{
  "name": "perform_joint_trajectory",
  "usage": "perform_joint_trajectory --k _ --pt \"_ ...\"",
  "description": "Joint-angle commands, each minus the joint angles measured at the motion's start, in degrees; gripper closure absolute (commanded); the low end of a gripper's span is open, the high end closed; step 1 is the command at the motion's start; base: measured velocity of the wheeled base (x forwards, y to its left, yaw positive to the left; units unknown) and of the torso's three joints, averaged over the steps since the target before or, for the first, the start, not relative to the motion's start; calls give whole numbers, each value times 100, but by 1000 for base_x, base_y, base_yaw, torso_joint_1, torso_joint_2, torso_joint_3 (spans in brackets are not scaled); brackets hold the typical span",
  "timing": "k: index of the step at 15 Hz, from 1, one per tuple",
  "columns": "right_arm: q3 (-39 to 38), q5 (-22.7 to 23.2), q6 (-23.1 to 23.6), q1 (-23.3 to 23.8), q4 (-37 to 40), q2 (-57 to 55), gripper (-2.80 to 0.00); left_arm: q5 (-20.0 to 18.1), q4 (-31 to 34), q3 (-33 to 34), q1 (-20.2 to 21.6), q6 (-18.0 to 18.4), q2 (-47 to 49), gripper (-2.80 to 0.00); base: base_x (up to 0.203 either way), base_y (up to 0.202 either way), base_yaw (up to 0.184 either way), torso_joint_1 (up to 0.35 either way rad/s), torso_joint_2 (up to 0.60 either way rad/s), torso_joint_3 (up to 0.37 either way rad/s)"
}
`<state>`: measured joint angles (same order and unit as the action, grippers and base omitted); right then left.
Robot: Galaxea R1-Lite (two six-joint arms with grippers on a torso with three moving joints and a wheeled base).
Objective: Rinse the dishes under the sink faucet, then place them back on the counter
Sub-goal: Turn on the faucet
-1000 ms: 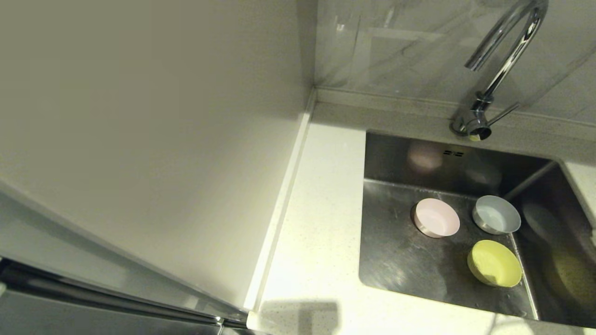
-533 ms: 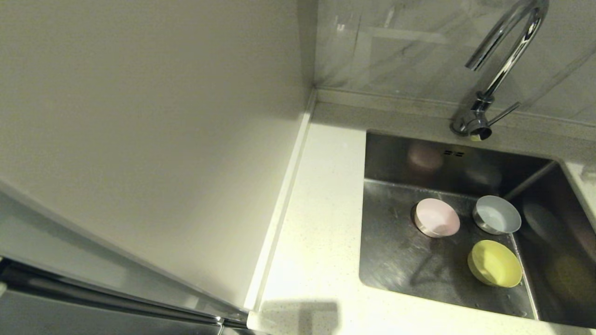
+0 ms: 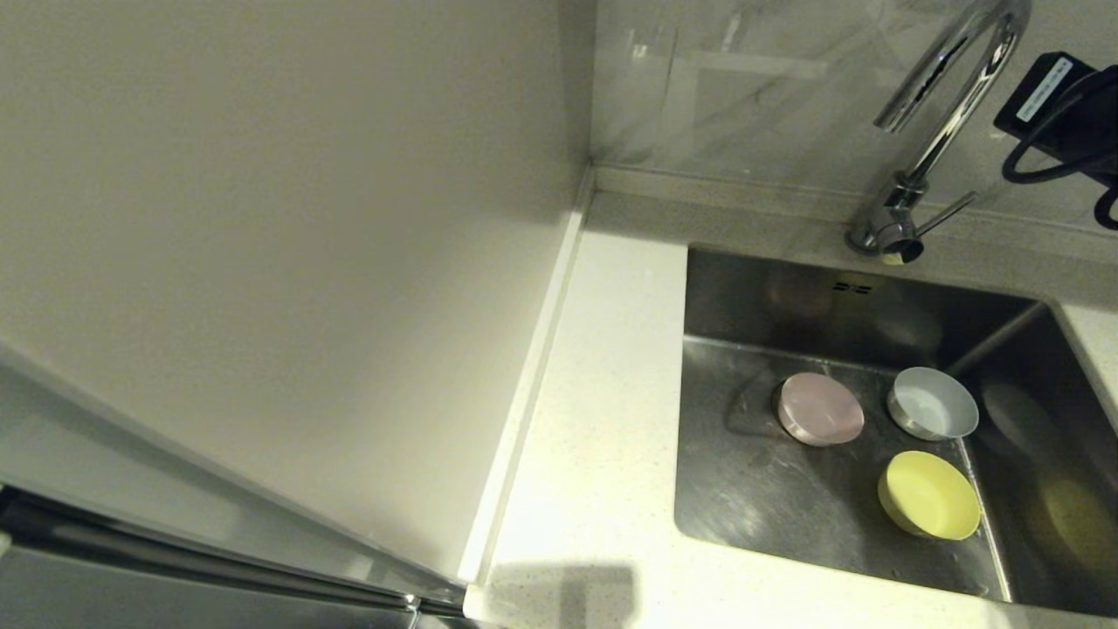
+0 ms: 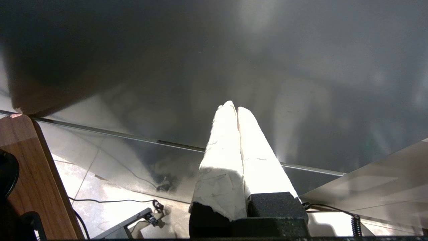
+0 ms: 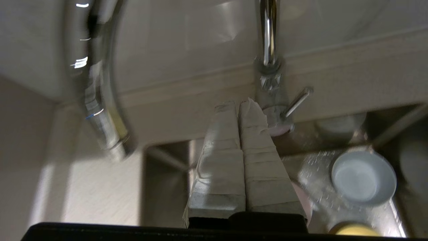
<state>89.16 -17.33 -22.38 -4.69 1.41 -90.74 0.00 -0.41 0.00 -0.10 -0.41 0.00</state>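
Right tool point(image 5: 238, 104), shut, above sink point(image 5: 167, 187) bowls point(image 5: 363, 176).

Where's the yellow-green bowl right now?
In the head view, the yellow-green bowl sits on the sink floor, nearest the robot, right of the pink bowl.

The right end effector point(image 5: 238, 104) hung over the sink point(image 5: 167, 187) with its two taped fingers point(image 5: 220, 160) pressed together, empty. At its one o'clock stood the faucet point(image 5: 267, 40) base and thin lever point(image 5: 296, 100) on the bench point(image 5: 351, 90). At four o'clock a grey bowl point(image 5: 362, 175) sat upright; a yellow bowl's point(image 5: 351, 230) rim showed at five o'clock.
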Motion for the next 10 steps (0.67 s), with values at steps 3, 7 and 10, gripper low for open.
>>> perform_joint_trajectory --k 3,7,10 --pt "133 42 124 452 -52 -588 0 0 -2 18 1 -2 0 0 0 0 0 0 0 0" --pt "412 64 99 517 -43 -948 0 0 -2 18 1 -2 0 0 0 0 0 0 0 0" --pt "496 150 85 520 -41 -1128 0 0 -2 18 1 -2 0 0 0 0 0 0 0 0"
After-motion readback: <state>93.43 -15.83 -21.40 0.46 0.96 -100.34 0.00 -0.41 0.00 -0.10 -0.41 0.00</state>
